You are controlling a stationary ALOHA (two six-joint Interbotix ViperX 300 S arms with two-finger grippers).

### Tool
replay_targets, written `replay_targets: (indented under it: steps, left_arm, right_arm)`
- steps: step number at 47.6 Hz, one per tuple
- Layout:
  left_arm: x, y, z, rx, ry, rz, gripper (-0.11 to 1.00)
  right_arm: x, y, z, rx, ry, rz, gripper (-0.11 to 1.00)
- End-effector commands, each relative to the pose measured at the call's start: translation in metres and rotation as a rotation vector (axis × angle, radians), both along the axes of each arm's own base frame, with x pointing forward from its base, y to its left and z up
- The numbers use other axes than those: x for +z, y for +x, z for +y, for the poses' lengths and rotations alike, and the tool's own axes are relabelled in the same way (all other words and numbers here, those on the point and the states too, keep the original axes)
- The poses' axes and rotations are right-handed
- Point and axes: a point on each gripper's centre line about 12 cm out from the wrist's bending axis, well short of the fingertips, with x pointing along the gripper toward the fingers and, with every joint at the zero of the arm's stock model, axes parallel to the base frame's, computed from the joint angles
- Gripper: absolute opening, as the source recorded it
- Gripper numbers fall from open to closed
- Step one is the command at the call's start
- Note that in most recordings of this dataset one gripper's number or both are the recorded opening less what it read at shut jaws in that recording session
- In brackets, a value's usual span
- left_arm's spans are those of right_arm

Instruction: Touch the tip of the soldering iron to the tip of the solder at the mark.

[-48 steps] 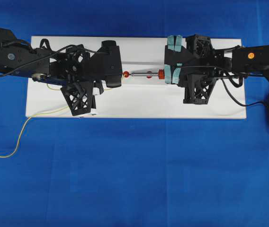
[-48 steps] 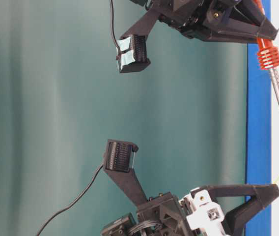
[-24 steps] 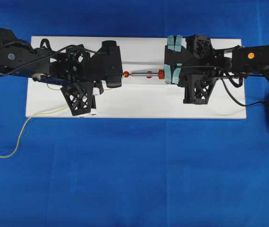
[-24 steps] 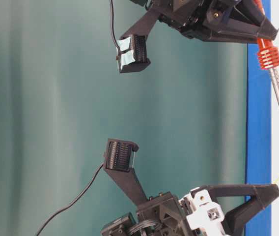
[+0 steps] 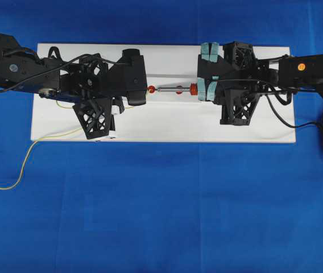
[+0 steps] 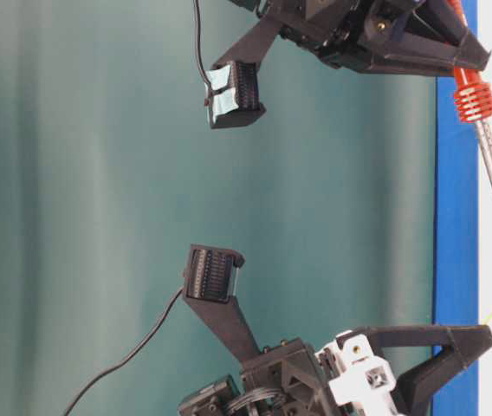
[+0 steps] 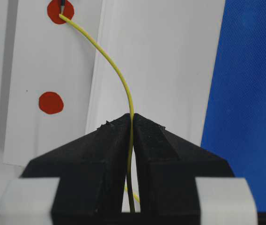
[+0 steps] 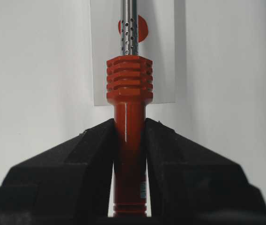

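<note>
Blue cloth [image 5: 161, 216] covers the work surface, with a white board [image 5: 167, 122] lying across its upper part. Left gripper [image 7: 132, 123] is clenched on the solder [image 7: 123, 79], a thin yellow wire that curves from between the jaws up to a red mark [image 7: 60, 11] on the board. Right gripper [image 8: 129, 123] is clamped around the orange-red handle of the soldering iron [image 8: 128, 93], just behind its ribbed collar. In the left wrist view the dark iron tip meets the free end of the solder on that mark. A second red mark [image 7: 51, 102] lies nearby, untouched.
</note>
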Motion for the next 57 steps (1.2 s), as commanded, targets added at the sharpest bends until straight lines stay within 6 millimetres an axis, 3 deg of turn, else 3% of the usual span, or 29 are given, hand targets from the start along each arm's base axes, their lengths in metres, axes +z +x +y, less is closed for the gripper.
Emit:
replay_targets:
  steps: [1,43,57]
  left_arm:
    - [0.013,0.006,0.000,0.000,0.001,-0.041,0.02]
    - [0.016,0.004,-0.001,-0.006,0.006,-0.047,0.02]
    - [0.043,-0.025,-0.003,-0.001,0.007,-0.118,0.02]
  right_arm:
    - [0.011,0.006,-0.001,-0.002,-0.005,-0.041,0.06]
    - [0.011,0.007,-0.001,-0.001,-0.005,-0.043,0.06]
    - [0.011,0.006,-0.001,0.000,-0.005,-0.040,0.06]
